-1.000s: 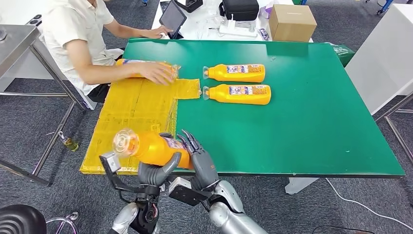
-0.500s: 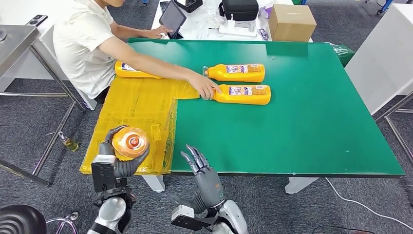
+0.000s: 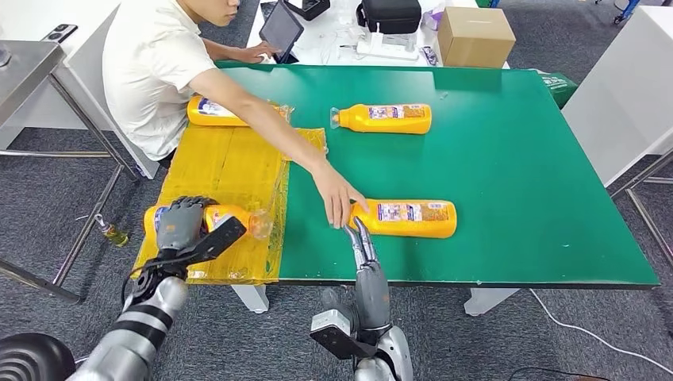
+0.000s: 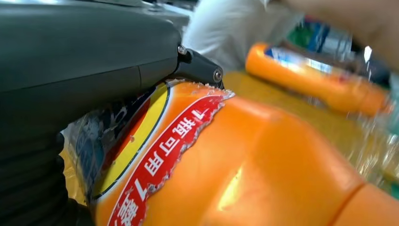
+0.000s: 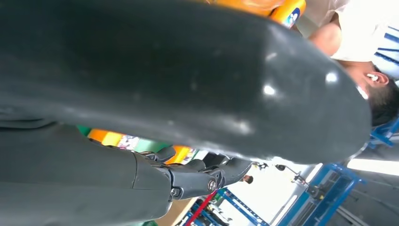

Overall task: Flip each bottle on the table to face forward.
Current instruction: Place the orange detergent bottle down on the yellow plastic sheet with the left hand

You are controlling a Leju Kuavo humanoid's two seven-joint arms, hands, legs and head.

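Looking down from the head view, the left hand (image 3: 181, 226) wraps its fingers over an orange bottle (image 3: 208, 217) held on its side above the yellow sheet (image 3: 226, 171), its clear cap end pointing away from the hand toward the green table (image 3: 508, 159). The right hand (image 3: 367, 266) stands at the table's near edge with fingers straight, apart and holding nothing. Just beyond its fingertips lies a second orange bottle (image 3: 406, 218), label up, with a person's hand (image 3: 340, 198) on its cap end. Farther off from the right hand, a third bottle (image 3: 382, 118) lies on the green surface, and a fourth bottle (image 3: 213, 112) lies well beyond the left hand, partly behind the person's arm.

From the left wrist view, the dark fingers (image 4: 84, 52) press on the held bottle's (image 4: 244, 165) torn label; another bottle (image 4: 320, 82) lies blurred beyond.

From the right wrist view, the dark thumb (image 5: 188, 80) covers much of the frame, and fingers (image 5: 202, 176) stretch out with nothing between them.
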